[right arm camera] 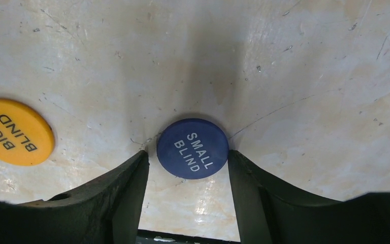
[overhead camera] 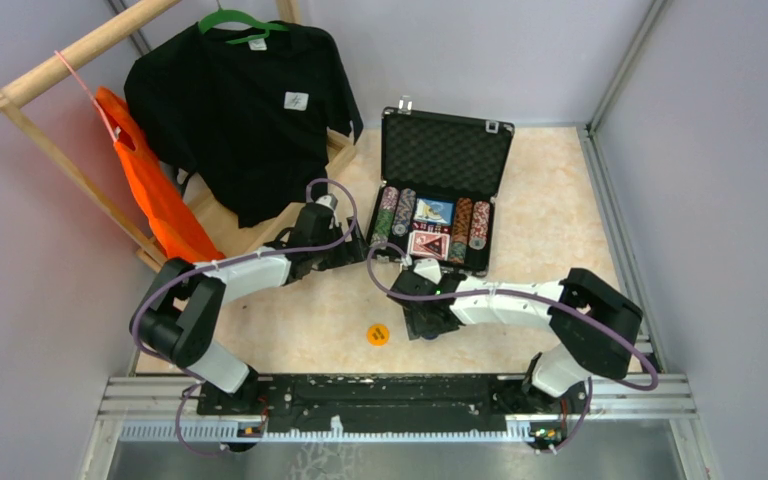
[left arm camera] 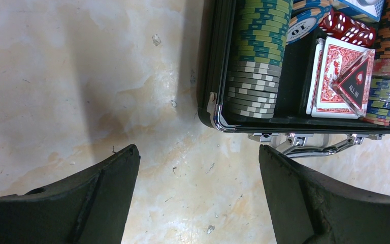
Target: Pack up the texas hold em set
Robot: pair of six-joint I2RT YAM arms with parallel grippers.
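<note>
Currently the step in hand appears to be picking up loose tokens from the table (right arm camera: pixel 310 61) to put them in the case. The right gripper (right arm camera: pixel 188 157) is lowered to the tabletop with its jaws apart around the small blind token (right arm camera: pixel 192 148). This is a flat, matte, dark blue disc with white lettering, lying face up. One black finger sits at its rim, the other just shy of it, so it is not yet pinched. The big blind token (right arm camera: pixel 14 132), a yellow disc of the same shape, lies near it, apart.

Next, the jaws likely need to close on the thin rim and lift it without the disc sliding on the smooth, mottled beige, scuffed surface.

The left gripper (left arm camera: pixel 198 152) is wide open and empty, just beside the front corner of the black poker case (left arm camera: pixel 208 66). The case lies open, its lid lined with ridged foam. Inside are rows of striped chips (left arm camera: pixel 256 56) on edge, red-backed cards (left arm camera: pixel 337 71), glossy red dice (left arm camera: pixel 348 28) and a clear triangular all-in token (left arm camera: pixel 355 81) resting on the cards. A shiny metal handle (left arm camera: pixel 310 147) fronts the case.
</note>
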